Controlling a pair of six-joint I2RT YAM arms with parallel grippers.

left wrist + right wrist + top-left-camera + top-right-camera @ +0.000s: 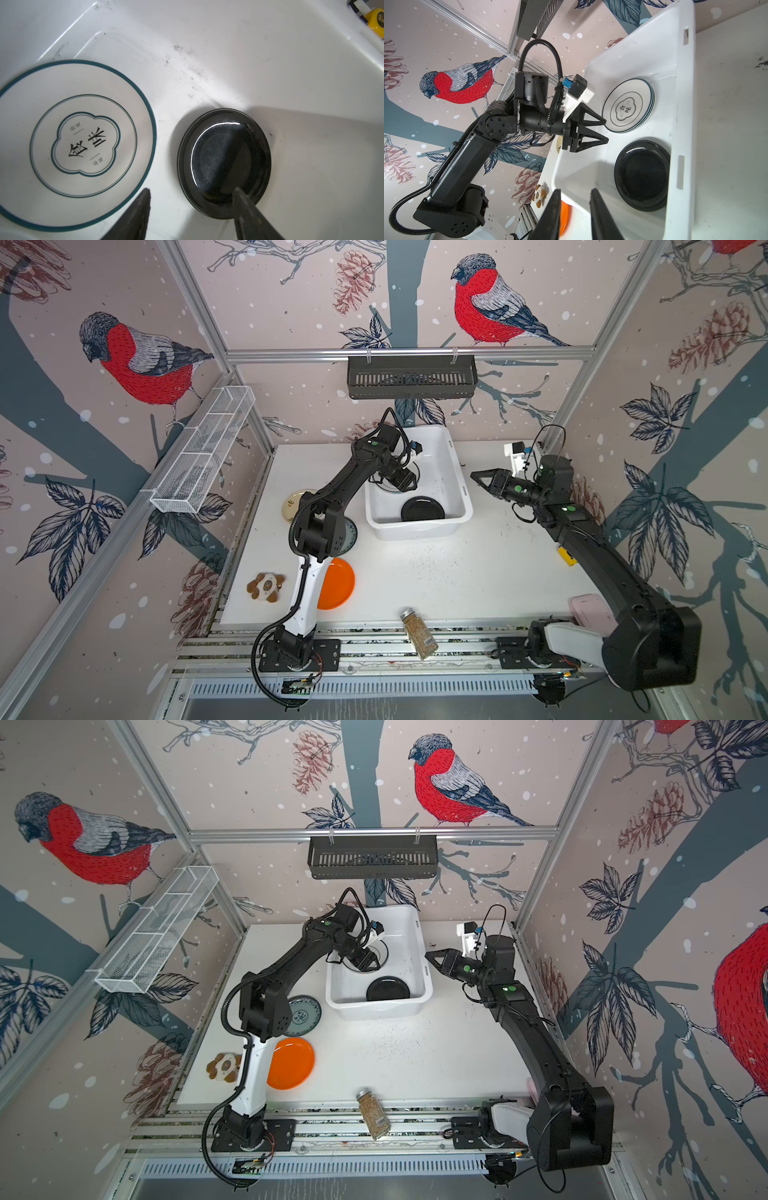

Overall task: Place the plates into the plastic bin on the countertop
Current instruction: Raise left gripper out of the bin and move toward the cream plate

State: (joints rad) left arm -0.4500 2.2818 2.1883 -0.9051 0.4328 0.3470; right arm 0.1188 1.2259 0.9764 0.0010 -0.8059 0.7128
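1. In both top views the left hand (pixel 407 484) hangs inside the plastic bin (pixel 415 531), which stands at the back of the counter (pixel 457 572). A black plate (pixel 422 509) lies flat at the bin's near end. Out on the counter, around the left arm, are a cream plate (pixel 296 502), a teal-patterned plate (pixel 305 1015) near the bin's corner, and an orange plate (pixel 340 585) nearer the front. The right hand (pixel 478 477) hovers just beside the bin's right wall, tips pointing at it.
2. Left wrist camera: the fingers (pixel 137 214) are spread wide with nothing between them (released, no doubt about it). Below, a white plate (pixel 72 143) with a teal rim and a black emblem lies flat on the bin floor, beside the black plate (pixel 224 164) but not touching it.
3. Right wrist camera: the left hand (pixel 606 131) stands parted just beside the white plate (pixel 628 108); whether a tip touches the rim, I cannot tell. The right hand (pixel 575 190) shows a narrow gap, empty, at the bin's edge, with the orange plate (pixel 564 216) peeking out behind.
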